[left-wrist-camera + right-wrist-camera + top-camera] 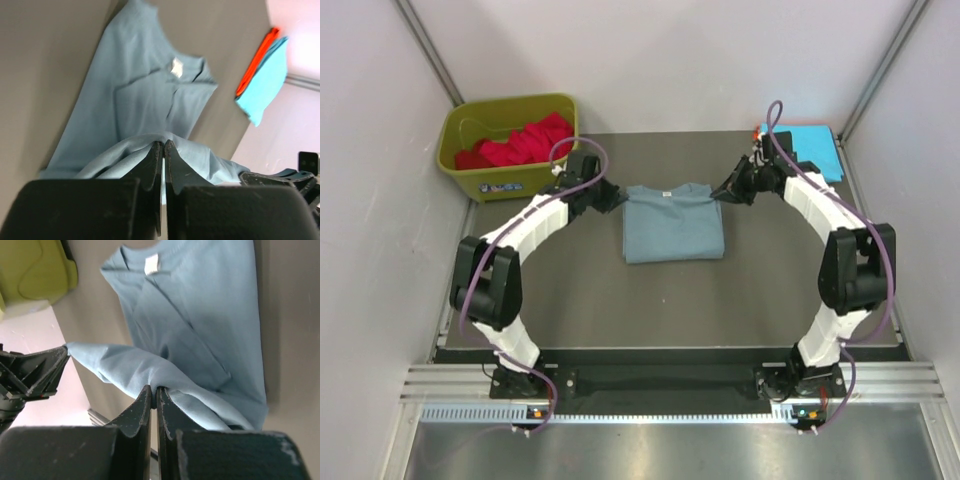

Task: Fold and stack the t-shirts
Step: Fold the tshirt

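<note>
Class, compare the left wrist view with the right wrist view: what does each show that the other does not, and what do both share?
Only the left wrist view: the folded cyan t-shirt, with the orange t-shirt along its edge. Only the right wrist view: the olive-green bin. Both: the grey-blue t-shirt with its white neck label, a raised fold of it pinched by that view's own gripper, the left gripper and the right gripper.

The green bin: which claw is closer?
Left. The left gripper pinches the grey-blue shirt on the side facing the green bin; the right gripper pinches its opposite side, farther away.
</note>
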Action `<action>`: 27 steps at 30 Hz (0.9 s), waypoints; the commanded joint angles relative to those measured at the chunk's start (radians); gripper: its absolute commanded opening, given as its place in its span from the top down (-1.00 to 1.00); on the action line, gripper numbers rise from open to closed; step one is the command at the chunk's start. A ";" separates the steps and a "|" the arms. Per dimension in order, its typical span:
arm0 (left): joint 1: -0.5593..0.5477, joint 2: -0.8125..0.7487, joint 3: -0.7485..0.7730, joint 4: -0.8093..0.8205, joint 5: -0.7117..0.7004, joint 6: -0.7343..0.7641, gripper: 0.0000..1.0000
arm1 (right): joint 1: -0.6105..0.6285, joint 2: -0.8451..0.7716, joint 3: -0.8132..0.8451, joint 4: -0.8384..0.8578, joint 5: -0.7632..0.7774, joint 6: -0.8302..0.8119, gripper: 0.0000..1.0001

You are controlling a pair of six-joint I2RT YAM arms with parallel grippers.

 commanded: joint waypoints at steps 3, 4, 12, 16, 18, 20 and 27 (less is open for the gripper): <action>0.045 0.097 0.127 0.087 0.048 0.024 1.00 | -0.030 0.099 0.146 0.044 -0.062 -0.004 1.00; 0.047 0.109 0.135 0.100 0.051 0.021 1.00 | -0.031 0.114 0.160 0.052 -0.067 -0.003 1.00; 0.076 0.232 0.223 0.137 0.091 -0.001 1.00 | -0.054 0.236 0.261 0.069 -0.096 0.022 1.00; 0.088 0.269 0.240 0.146 0.095 -0.015 1.00 | -0.062 0.282 0.287 0.072 -0.108 0.020 1.00; 0.096 0.290 0.243 0.166 0.109 -0.024 1.00 | -0.066 0.306 0.300 0.083 -0.119 0.022 0.99; 0.099 0.306 0.246 0.183 0.120 -0.030 1.00 | -0.069 0.326 0.303 0.096 -0.128 0.026 0.98; 0.111 0.375 0.278 0.209 0.138 -0.036 1.00 | -0.082 0.384 0.343 0.107 -0.140 0.028 0.92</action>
